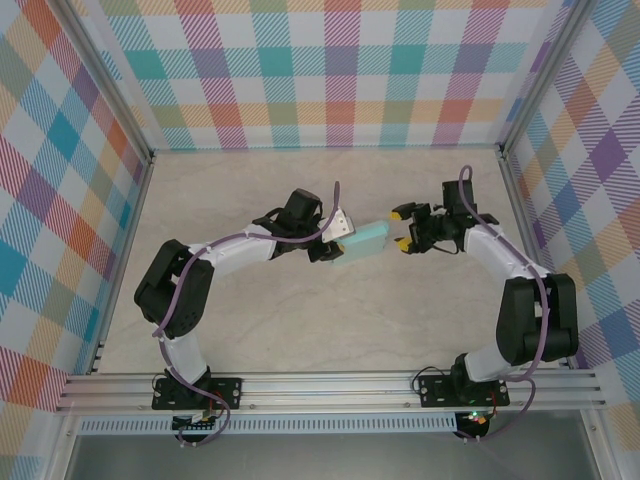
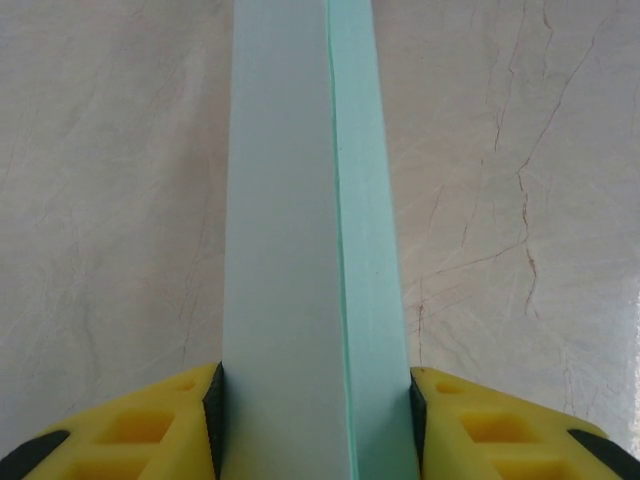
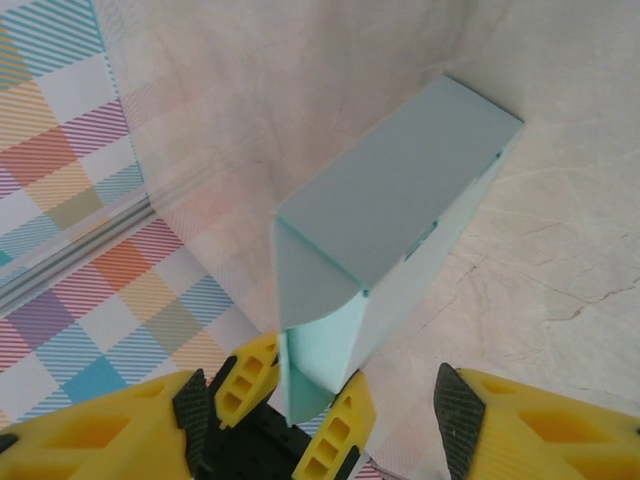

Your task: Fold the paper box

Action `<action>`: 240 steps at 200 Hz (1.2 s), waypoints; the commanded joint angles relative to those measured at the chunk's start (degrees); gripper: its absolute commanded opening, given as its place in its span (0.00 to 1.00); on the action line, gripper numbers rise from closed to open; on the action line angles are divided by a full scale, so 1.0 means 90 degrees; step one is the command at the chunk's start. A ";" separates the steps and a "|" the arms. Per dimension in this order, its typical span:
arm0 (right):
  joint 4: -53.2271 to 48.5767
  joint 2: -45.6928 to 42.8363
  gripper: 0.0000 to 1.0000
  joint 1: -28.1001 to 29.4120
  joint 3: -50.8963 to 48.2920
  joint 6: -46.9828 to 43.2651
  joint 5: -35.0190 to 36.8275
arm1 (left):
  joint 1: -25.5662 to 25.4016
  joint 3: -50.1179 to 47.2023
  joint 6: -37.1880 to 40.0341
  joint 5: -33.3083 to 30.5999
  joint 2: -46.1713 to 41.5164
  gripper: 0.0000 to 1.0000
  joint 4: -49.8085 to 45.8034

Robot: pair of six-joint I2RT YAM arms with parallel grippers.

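The paper box (image 1: 362,243) is a pale mint, folded-up rectangular box held just above the table's middle. My left gripper (image 1: 334,247) is shut on its left end. In the left wrist view the box (image 2: 310,200) runs straight away from the camera, pinched between both yellow fingers (image 2: 150,430). My right gripper (image 1: 402,229) stands open just off the box's right end, not touching it. In the right wrist view the box (image 3: 400,190) slants up to the right, with a rounded end flap (image 3: 312,280) bent over near the left arm's fingers (image 3: 245,378). The right gripper (image 3: 325,420) holds nothing.
The marbled beige table (image 1: 250,320) is ringed by plaid walls (image 1: 330,70) and aluminium posts (image 1: 510,180). A rail (image 1: 330,388) runs along the near edge by the arm bases. The wall's foot (image 3: 70,250) shows in the right wrist view.
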 commanded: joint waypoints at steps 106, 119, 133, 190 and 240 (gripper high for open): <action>-0.1061 0.0225 0.69 0.0042 0.0701 -0.1174 0.0344 | 0.0061 0.0162 -0.0015 -0.0256 0.0509 0.43 -0.0935; -0.1084 0.0346 0.69 0.0119 0.0932 -0.1214 0.0328 | 0.0061 0.0238 -0.0013 -0.0239 0.0559 0.43 -0.0974; -0.0982 0.0552 0.68 0.0182 0.1064 -0.1169 0.0265 | 0.0061 0.0268 -0.0016 -0.0233 0.0588 0.43 -0.0965; -0.0211 0.0920 0.52 0.0304 0.0290 -0.0871 0.0575 | 0.0066 0.0315 -0.0045 -0.0306 0.0612 0.43 -0.0971; 0.0838 0.0741 0.40 0.0179 -0.1110 -0.0934 0.0790 | 0.0066 0.0342 -0.0077 -0.0174 0.0668 0.43 -0.0966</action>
